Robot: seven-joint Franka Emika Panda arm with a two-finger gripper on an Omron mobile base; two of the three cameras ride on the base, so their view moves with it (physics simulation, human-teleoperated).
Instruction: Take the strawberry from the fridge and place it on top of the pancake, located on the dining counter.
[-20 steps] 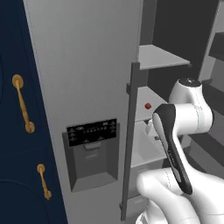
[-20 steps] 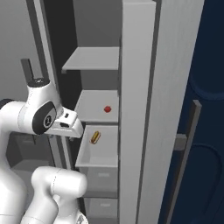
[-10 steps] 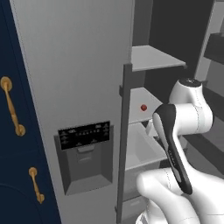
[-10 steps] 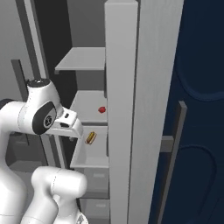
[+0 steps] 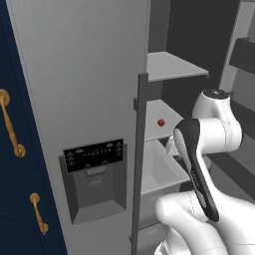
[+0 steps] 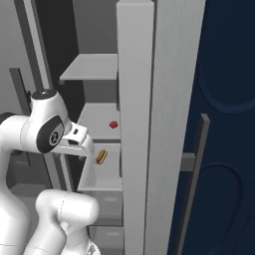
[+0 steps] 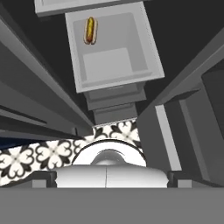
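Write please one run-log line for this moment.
fridge: open | strawberry: on middle shelf, untouched | hot dog: in drawer below | stage: approaching fridge

Stood before navy cabinets (image 5: 20,199) with gold handles (image 5: 10,124) on the left and a navy panel (image 6: 224,124) with curved inlay lines on the right. Rested on a floor (image 7: 43,153) of white tiles patterned with black floral motifs. Lit evenly, dark only in deep recesses.
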